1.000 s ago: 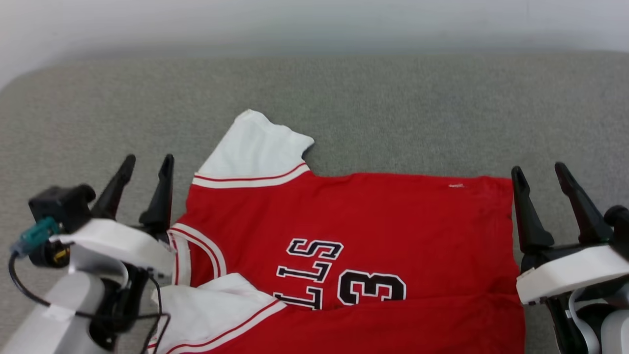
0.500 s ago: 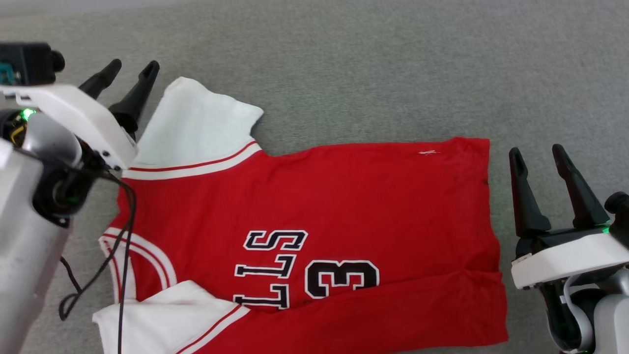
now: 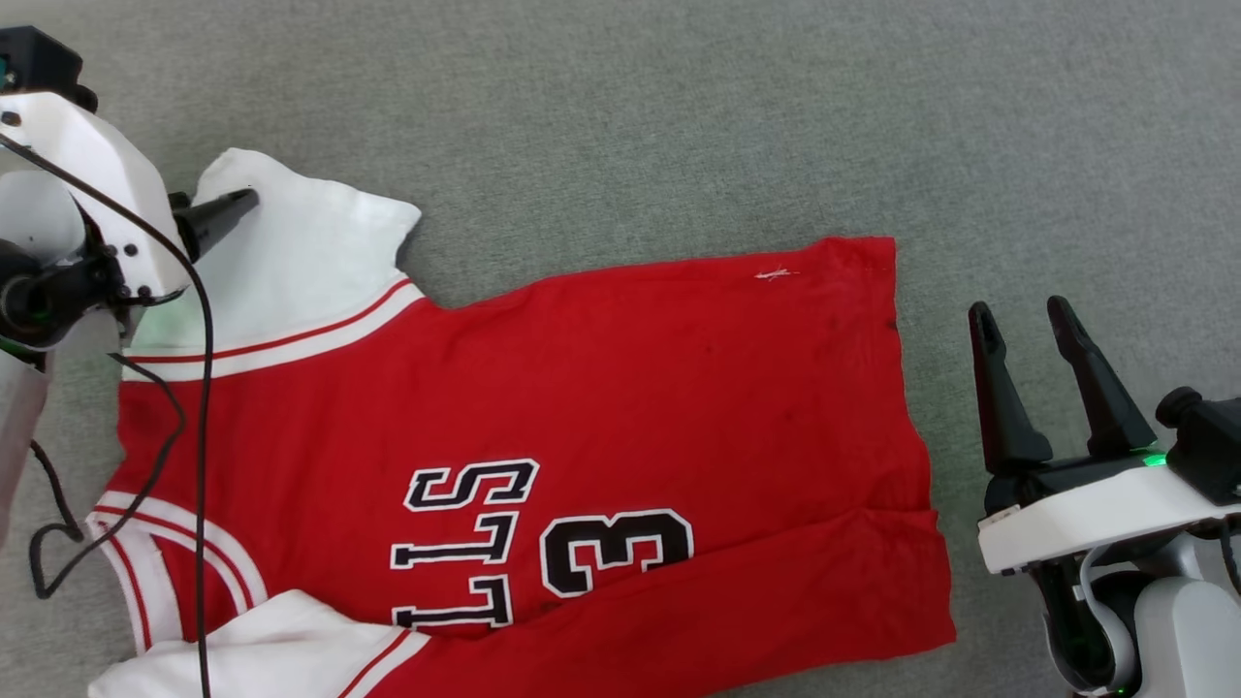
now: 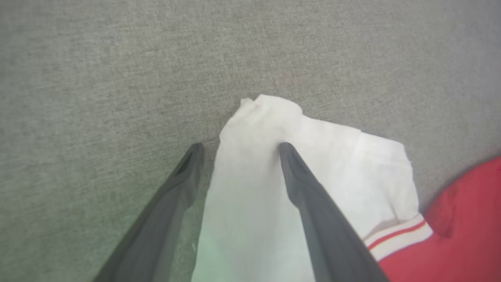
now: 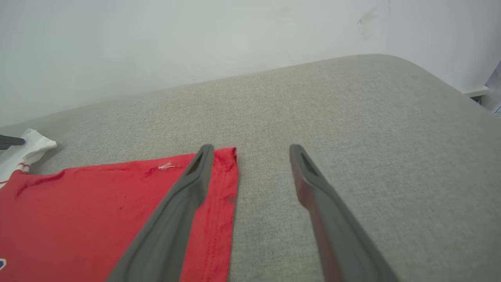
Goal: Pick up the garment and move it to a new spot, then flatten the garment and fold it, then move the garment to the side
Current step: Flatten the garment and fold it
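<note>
The garment (image 3: 630,388) is a red jersey with white sleeves and black lettering, spread flat on a grey cloth surface. In the head view one finger (image 3: 221,213) of my left gripper lies over the far white sleeve (image 3: 301,252) at the upper left. The left wrist view shows my left gripper (image 4: 239,145) open, with the sleeve's (image 4: 352,164) end between its two fingers. My right gripper (image 3: 1023,315) stands open just right of the garment's hem, holding nothing. In the right wrist view my right gripper (image 5: 251,147) has one finger over the red hem corner (image 5: 225,172).
The grey upholstered surface (image 3: 679,116) stretches beyond the garment. A pale wall (image 5: 195,47) stands behind it, and the surface rounds off at its far right edge (image 5: 442,82). A black cable (image 3: 199,388) from my left wrist hangs across the garment's left side.
The camera has tilted down, shifting the whole picture. My left arm has reached forward to the far white sleeve, its fingers now astride the sleeve's end. The right gripper has stayed open beside the hem.
</note>
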Available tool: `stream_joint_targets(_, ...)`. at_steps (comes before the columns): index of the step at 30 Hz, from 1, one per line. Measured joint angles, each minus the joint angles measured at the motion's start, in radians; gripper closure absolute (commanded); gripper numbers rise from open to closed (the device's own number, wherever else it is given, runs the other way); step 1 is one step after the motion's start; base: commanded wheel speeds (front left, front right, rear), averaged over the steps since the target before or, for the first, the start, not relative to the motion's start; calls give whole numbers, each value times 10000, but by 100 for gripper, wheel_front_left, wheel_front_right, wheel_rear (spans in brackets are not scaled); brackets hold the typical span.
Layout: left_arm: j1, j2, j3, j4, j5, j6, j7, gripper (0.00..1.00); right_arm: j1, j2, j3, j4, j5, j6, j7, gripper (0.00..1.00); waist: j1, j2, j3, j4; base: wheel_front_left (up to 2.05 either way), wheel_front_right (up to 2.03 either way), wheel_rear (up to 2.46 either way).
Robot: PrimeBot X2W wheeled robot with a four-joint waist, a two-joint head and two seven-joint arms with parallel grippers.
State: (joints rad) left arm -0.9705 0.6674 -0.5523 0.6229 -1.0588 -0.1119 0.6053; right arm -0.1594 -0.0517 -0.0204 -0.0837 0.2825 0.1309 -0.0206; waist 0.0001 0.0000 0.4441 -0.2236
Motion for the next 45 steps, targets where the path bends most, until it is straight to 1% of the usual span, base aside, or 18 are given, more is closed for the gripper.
stream_joint_targets(7,-444,90,-380,566,-173,-29,1455,0,-13,4,130,399,297,0,-224,0,-2,0,302,-302,0,0,0)
stream_joint_targets(8,-483,77,-428,606,-211,-27,1643,23,-39,2,134,462,328,0,-228,0,-2,0,321,-329,0,0,0)
stream_joint_targets(9,-506,56,-439,640,-247,-12,1779,58,-68,2,136,512,372,0,-228,0,-2,0,335,-346,0,0,0)
stream_joint_targets(10,-539,33,-453,673,-307,4,1898,78,-88,2,146,545,431,0,-228,0,-3,0,348,-357,0,0,0)
stream_joint_targets(11,-556,25,-470,690,-301,4,1925,100,-105,2,148,577,443,0,-226,0,-3,0,363,-366,0,0,0)
stream_joint_targets(15,-549,-109,-493,861,-268,15,1701,100,-230,4,209,784,642,0,-21,0,-3,0,353,-359,0,0,0)
stream_joint_targets(19,-481,-270,-531,1020,-125,10,1168,100,-491,6,167,1191,907,0,652,0,-2,0,182,-298,0,0,0)
stream_joint_targets(26,-454,-652,-575,1139,190,-27,92,100,-1688,-67,-56,2477,859,0,2788,0,-2,0,-213,62,0,0,0)
stream_joint_targets(30,-556,-817,-583,966,245,-44,-303,100,-2556,-430,107,3116,871,0,3998,0,-2,0,-355,418,0,0,0)
stream_joint_targets(34,-651,-823,-608,665,284,-94,-516,100,-3307,-784,412,3710,846,0,5302,0,-1,0,-388,773,0,0,0)
stream_joint_targets(37,-666,-857,-644,391,297,-113,-665,100,-3900,-1112,648,4134,825,0,5988,0,-1,0,-353,1022,0,0,0)
stream_joint_targets(42,-671,-844,-708,65,291,-130,-819,100,-4490,-1404,1007,4924,859,-2,7614,0,-1,0,-266,1361,0,0,0)
stream_joint_targets(44,-662,-838,-709,-42,253,-146,-911,100,-4662,-1492,1072,5039,878,-2,7988,0,-2,0,-234,1467,0,0,0)
stream_joint_targets(45,-657,-825,-708,-94,249,-148,-949,100,-4708,-1503,1043,5135,876,-4,8217,54,-2,0,-216,1509,0,0,0)
